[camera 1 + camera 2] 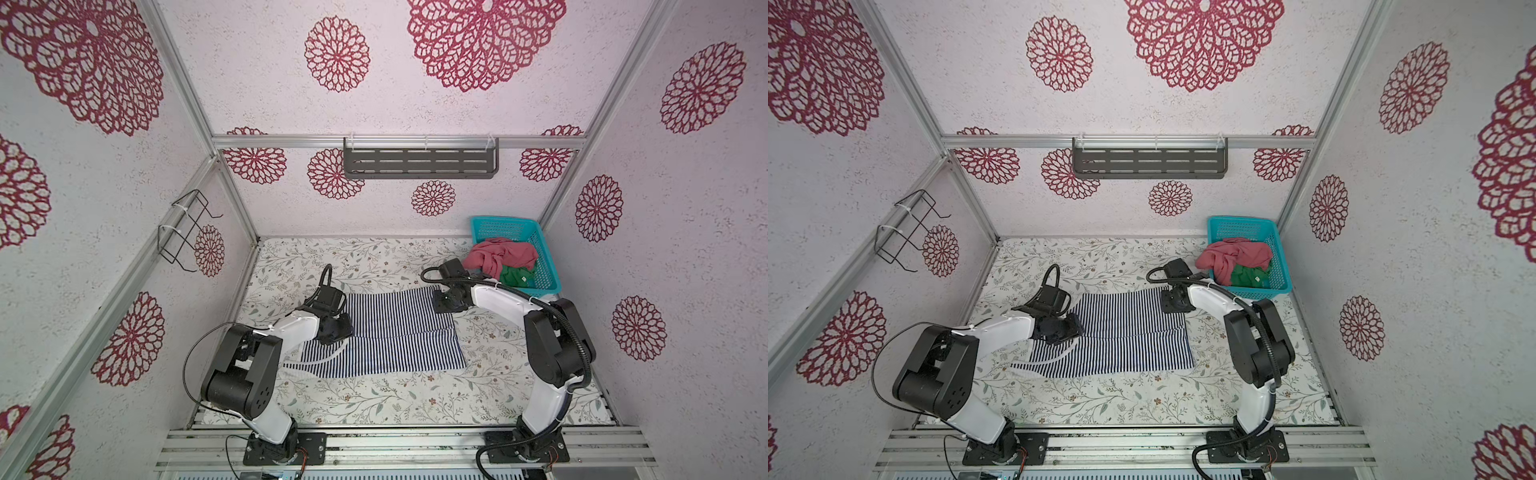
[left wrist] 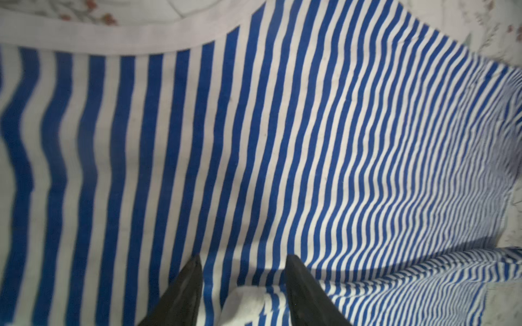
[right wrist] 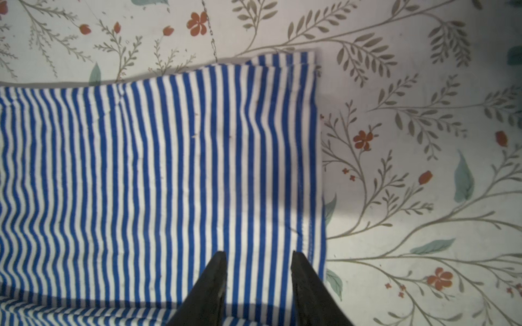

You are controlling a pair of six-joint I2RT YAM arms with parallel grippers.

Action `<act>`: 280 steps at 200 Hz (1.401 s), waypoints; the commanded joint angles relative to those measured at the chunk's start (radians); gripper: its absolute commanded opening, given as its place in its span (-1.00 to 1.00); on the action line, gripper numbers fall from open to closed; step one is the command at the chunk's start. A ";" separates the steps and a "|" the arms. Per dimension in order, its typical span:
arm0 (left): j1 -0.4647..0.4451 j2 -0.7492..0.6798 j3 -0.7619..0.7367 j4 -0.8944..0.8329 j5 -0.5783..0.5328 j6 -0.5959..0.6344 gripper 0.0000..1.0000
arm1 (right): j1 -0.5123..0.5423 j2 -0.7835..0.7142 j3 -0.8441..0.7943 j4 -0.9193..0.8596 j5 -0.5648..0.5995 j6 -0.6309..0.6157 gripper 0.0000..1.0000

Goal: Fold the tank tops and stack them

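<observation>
The navy-and-white striped tank top [image 1: 399, 345] [image 1: 1133, 345] lies flat mid-table, its near part a folded layer turned toward the far side, with white-trimmed straps [image 1: 320, 359] at its near left. My left gripper [image 1: 343, 330] [image 2: 244, 258] hovers open over its left part, and a loose fold of white trim [image 2: 248, 304] lies between the jaws. Over the top's far right corner by the hem, my right gripper [image 1: 442, 303] [image 3: 258, 253] is open on nothing. The red-pink top [image 1: 503, 255] and the green one [image 1: 515, 276] sit crumpled in the basket.
The teal mesh basket [image 1: 498, 226] stands at the table's far right corner, close behind my right arm. A dark slotted shelf [image 1: 419, 162] hangs on the back wall and a wire rack [image 1: 187, 232] on the left wall. A floral cover [image 1: 374, 399] lines the table.
</observation>
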 commanded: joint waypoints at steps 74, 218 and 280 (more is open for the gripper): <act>0.056 0.265 0.544 -0.162 -0.002 0.318 0.03 | -0.094 0.208 0.353 -0.078 -0.041 -0.232 -0.18; 0.079 0.519 0.718 -0.192 -0.071 0.405 -0.08 | -0.119 0.350 0.472 -0.095 -0.065 -0.295 -0.39; 0.079 0.574 0.743 -0.181 -0.052 0.397 -0.12 | -0.124 0.405 0.517 -0.101 -0.094 -0.296 -0.38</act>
